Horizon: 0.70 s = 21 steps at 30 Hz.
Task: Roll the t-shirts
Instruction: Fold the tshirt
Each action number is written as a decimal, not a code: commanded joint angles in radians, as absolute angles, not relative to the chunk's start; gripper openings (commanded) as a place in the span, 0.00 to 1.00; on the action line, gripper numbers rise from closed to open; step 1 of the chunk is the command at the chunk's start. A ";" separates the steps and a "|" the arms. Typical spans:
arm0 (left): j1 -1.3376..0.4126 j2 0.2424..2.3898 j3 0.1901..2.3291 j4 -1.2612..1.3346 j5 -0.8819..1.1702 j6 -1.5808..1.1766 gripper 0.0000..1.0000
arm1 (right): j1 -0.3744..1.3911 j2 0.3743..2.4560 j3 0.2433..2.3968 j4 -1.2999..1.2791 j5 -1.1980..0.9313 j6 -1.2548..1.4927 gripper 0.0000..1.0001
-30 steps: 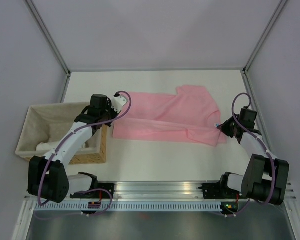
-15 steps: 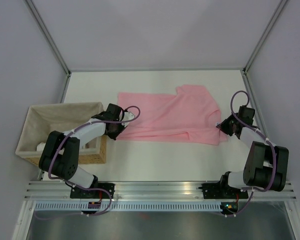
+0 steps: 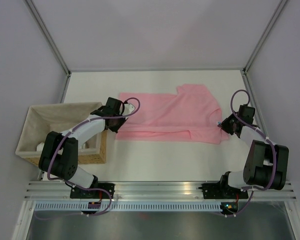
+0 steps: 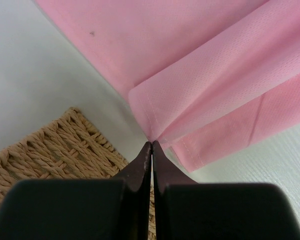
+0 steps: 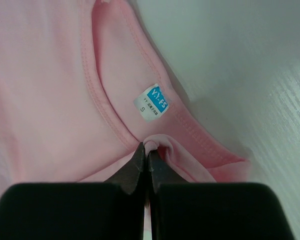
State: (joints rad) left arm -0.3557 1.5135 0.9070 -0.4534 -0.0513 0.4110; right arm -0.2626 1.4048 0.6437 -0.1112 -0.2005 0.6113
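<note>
A light-pink t-shirt (image 3: 170,114) lies folded lengthwise across the white table, hem to the left, neck to the right. My left gripper (image 3: 119,125) is shut on the t-shirt's folded hem corner (image 4: 151,136) beside the wicker basket. My right gripper (image 3: 222,125) is shut on a pinch of the t-shirt's neckband (image 5: 152,145), just below the small blue-and-white neck label (image 5: 152,102). Both grips are low at the table surface.
A woven wicker basket (image 3: 85,155) with beige lining stands at the left, touching my left arm's side; its weave shows in the left wrist view (image 4: 50,150). Grey walls and metal posts close the back and sides. A metal rail (image 3: 160,192) runs along the near edge.
My left arm, already shut on the t-shirt's left hem corner, lowered it toward the table. The hem corner has shifted slightly. My right gripper stayed at the neck.
</note>
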 commanded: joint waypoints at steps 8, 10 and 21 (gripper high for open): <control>-0.341 1.502 0.972 -0.360 -0.045 0.333 0.02 | -0.261 1.365 0.686 -0.071 -0.143 0.588 0.01; -0.339 1.509 0.988 -0.361 -0.038 0.327 0.02 | -0.261 1.370 0.695 -0.068 -0.137 0.591 0.01; -0.333 1.624 1.040 -0.334 -0.032 0.319 0.09 | -0.261 1.465 0.735 -0.009 -0.169 0.592 0.22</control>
